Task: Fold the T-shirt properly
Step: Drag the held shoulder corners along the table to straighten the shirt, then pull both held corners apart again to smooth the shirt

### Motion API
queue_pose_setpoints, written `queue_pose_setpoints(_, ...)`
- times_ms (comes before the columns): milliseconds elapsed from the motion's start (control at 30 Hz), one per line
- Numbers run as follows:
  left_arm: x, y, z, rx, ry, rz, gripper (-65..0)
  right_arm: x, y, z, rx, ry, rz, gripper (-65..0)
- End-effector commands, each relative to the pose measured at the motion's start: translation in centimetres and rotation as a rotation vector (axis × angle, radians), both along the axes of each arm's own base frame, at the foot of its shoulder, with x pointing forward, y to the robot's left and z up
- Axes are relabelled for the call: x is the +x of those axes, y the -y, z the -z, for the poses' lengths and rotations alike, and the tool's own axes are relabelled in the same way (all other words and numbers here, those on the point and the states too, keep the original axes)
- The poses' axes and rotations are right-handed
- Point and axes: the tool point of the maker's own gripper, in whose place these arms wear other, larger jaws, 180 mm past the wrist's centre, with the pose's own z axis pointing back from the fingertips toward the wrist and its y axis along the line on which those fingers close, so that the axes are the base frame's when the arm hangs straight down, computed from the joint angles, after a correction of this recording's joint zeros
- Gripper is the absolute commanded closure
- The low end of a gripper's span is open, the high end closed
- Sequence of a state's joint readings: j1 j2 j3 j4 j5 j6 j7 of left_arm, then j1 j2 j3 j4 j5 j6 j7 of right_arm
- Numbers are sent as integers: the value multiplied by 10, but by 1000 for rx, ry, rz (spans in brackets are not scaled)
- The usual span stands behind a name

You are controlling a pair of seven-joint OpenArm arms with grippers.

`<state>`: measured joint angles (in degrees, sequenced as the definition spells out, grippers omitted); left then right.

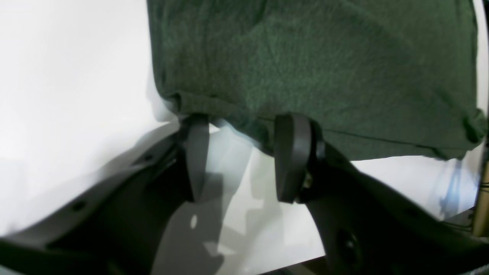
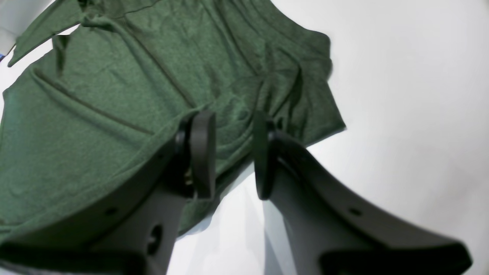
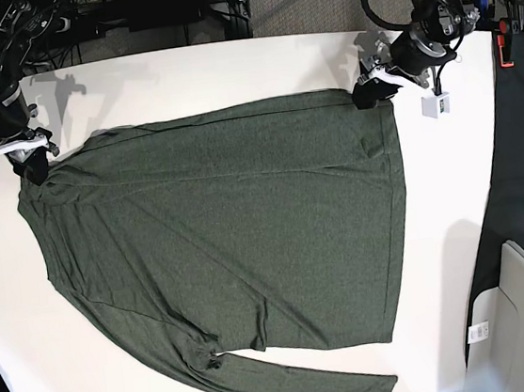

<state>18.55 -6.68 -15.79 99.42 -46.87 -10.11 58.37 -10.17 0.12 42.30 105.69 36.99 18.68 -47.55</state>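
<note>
White tabletop [image 3: 228,67] fills most of the base view, with cables and dark equipment along its far edge. The T-shirt [image 3: 228,228] lies spread flat across it, dark green and plain, its body reaching from one side of the table to the other. One long sleeve [image 3: 293,382] runs along the near edge of the table, and a few soft wrinkles cross the cloth.

The left gripper [image 1: 244,133] sits at a corner of the shirt's edge on the right side of the base view. Its jaws stand well apart, straddling the hem, and the cloth's edge seems to brush the fingertips, though blur in the wrist view makes it hard to say whether any fabric is pinched.

The right gripper [image 2: 233,126] is at the opposite corner, over a bunched, creased part of the shirt. Its jaws are partly open with a clear gap between them, and nothing is clamped between them.
</note>
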Motion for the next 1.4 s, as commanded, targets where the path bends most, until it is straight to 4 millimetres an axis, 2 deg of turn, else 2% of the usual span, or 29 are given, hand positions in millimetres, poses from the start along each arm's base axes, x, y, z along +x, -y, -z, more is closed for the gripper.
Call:
queue_pose_setpoints(0,-13,-2,13,24,-83,13,-277,6,3,-17,-27,59,-5,-175)
queue_pose_setpoints(100,-14,-2,16,20,-92,10,-271,6,3,-17,-27,59,-5,-175)
queue_pose_setpoints(467,-10,-1,21,5,-105,7,-99,6,3,-17,-26,60,-4,-175)
queue_pose_setpoints(600,-8,-2,18,11,-96,9,0,6,3,-17,-26,60,-4,-175)
queue_pose_setpoints(767,-1,-4,1,39,-40,17,-1,5,2,-16,-24,59,-4,-175)
queue_pose_setpoints(900,-3,-5,-6,53,-24,22,-1,1,2,-11,-23,37,-5,-175)
queue_pose_setpoints(1167,-22,-48,-4,102,-58,-85,-1,-15,4,2,-28,-20,-6,-175)
queue_pose_setpoints(1267,-25,-54,-4,118,-64,-80,-1,-17,4,3,-29,-26,-6,-176)
queue_pose_setpoints(1367,-36,-55,1,121,-91,-79,-1,-18,3,8,-18,-34,-6,-176)
